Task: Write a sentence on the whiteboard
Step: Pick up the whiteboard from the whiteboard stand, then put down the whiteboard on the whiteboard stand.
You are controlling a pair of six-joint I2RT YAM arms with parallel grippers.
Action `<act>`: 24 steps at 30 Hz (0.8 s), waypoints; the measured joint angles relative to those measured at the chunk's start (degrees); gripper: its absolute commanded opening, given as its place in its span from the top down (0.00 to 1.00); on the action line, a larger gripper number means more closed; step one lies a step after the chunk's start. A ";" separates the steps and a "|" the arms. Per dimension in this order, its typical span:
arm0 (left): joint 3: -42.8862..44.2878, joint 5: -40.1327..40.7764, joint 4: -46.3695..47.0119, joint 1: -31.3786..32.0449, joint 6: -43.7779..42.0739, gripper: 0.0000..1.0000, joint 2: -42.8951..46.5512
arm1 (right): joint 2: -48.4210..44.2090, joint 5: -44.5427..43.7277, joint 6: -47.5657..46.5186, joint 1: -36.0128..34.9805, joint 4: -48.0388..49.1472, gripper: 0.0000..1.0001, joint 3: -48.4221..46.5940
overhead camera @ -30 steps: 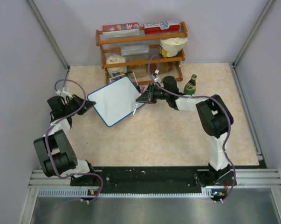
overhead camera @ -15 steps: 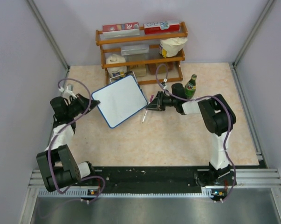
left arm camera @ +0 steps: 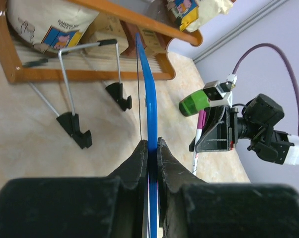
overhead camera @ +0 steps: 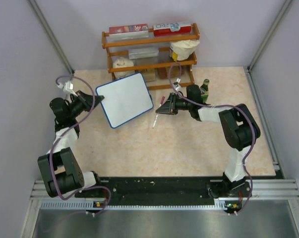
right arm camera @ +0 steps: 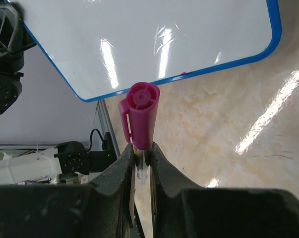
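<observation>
The whiteboard (overhead camera: 124, 99), blank with a thin blue frame, is held tilted off the table in front of the rack. My left gripper (overhead camera: 95, 100) is shut on its left edge; in the left wrist view the whiteboard (left arm camera: 150, 94) shows edge-on between the left gripper's (left arm camera: 152, 146) jaws. My right gripper (overhead camera: 162, 106) is shut on a marker (overhead camera: 156, 116) with a magenta cap, a short way right of the board and not touching it. In the right wrist view the marker (right arm camera: 142, 111) sits in my right gripper (right arm camera: 142, 148), its capped end toward the whiteboard (right arm camera: 154, 39).
A wooden rack (overhead camera: 149, 54) with boxes, bags and containers stands at the back, just behind the board. A green bottle (overhead camera: 204, 89) stands by the right arm. A wire stand with black feet (left arm camera: 75, 126) sits in front of the rack.
The left gripper has raised and swung the whiteboard up toward the rack. The right gripper has drawn back to the right with the marker, opening a gap from the board.
</observation>
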State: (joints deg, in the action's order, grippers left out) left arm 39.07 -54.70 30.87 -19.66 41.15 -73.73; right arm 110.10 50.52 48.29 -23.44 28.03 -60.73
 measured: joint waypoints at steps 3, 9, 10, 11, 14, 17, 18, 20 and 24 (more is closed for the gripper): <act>0.92 -0.66 5.33 0.24 2.99 1.00 -1.95 | -0.28 -0.04 -0.98 0.00 -1.44 1.00 -0.02; 1.20 -2.71 14.97 0.90 9.07 1.00 -5.25 | -0.28 -0.13 -2.27 0.00 -4.02 1.00 -0.02; 1.20 -2.93 15.87 0.98 9.66 1.00 -5.46 | -0.28 -0.20 -2.47 0.00 -4.44 1.00 -0.02; 1.20 -3.08 16.70 1.03 10.10 1.00 -5.60 | -0.28 -0.24 -2.73 0.00 -4.74 1.00 -0.02; 1.22 -3.28 20.24 1.07 11.80 1.00 -6.43 | -0.28 -0.31 -3.30 0.00 -5.60 1.00 -0.02; 1.64 -3.39 24.83 1.07 14.21 1.00 -8.66 | -0.28 -0.31 -3.78 -0.02 -6.16 1.00 -0.04; 2.19 -3.39 26.05 1.07 14.93 1.00 -9.77 | -0.28 -0.31 -3.80 0.00 -6.38 1.00 -0.07; 3.82 -3.34 28.26 1.09 16.28 1.00 -12.31 | -0.28 -0.31 -4.09 0.00 -6.93 1.00 -0.07; 7.48 -3.04 31.93 1.07 18.14 1.00 -17.25 | -0.44 -0.46 -4.81 -0.02 -8.07 1.00 -0.09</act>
State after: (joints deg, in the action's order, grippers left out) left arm 46.54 -57.74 62.81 -18.59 59.29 -90.98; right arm 109.67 50.06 43.48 -23.46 19.97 -60.82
